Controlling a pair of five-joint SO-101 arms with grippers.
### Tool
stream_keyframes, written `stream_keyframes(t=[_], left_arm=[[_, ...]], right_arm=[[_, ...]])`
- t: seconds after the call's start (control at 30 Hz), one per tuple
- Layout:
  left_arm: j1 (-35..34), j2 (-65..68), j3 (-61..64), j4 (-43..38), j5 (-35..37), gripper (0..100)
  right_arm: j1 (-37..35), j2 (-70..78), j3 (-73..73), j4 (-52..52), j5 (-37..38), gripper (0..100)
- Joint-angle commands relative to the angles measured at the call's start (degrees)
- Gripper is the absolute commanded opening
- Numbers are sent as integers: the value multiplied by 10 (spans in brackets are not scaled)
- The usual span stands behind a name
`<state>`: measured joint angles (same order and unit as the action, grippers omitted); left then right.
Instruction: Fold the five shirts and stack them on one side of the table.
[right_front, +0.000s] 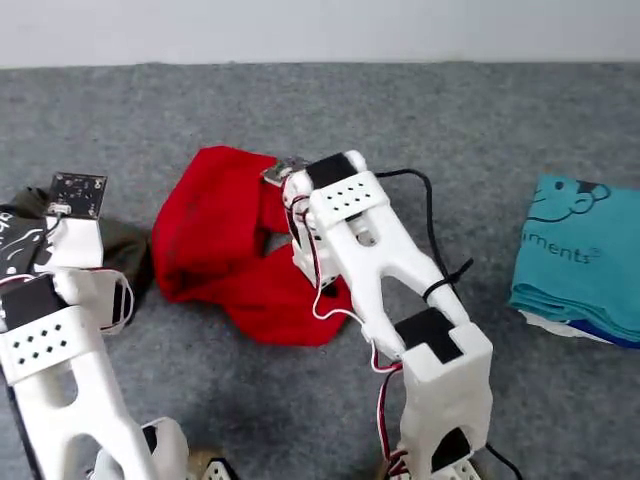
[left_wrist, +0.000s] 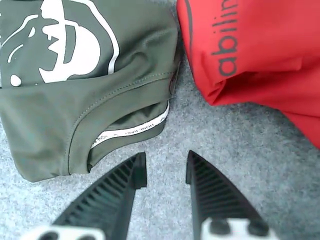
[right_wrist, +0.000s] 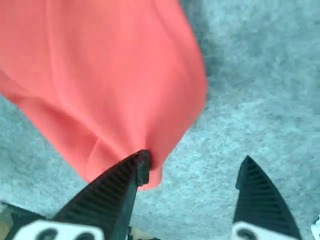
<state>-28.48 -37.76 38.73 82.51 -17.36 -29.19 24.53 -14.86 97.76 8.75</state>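
A crumpled red shirt (right_front: 215, 235) lies at the table's middle. The right arm (right_front: 345, 215) stands over the shirt's right side. In the right wrist view my right gripper (right_wrist: 195, 170) is open, and one fingertip (right_wrist: 140, 162) touches a hanging fold of the red shirt (right_wrist: 110, 85) with carpet in the gap. A folded olive shirt (left_wrist: 75, 100) with a white print lies at the far left, beside the red shirt (left_wrist: 250, 50). My left gripper (left_wrist: 165, 172) hovers just short of the olive shirt's edge, open with nothing between its fingers. A folded teal shirt (right_front: 580, 250) tops a stack at the right.
Grey carpet (right_front: 470, 130) covers the table. White and blue folded cloth (right_front: 565, 328) peeks out under the teal shirt. The left arm (right_front: 60, 330) fills the near left corner. Bare carpet lies between the red shirt and the stack.
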Motion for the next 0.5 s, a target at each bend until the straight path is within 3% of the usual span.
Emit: stream_keyframes(t=[0.0, 0.13, 0.33, 0.47], left_arm=[[-1, -16, -4, -12, -5, 137], [-1, -16, -4, -12, -5, 137], [-1, -16, -5, -12, -5, 137], [-1, -16, -2, -12, -5, 137]], right_arm=[[9, 19, -31, -28, -21, 245], [5, 58, -31, -54, -34, 243], [-85, 107, -40, -71, -30, 244], [-102, 108, -75, -44, -31, 244]])
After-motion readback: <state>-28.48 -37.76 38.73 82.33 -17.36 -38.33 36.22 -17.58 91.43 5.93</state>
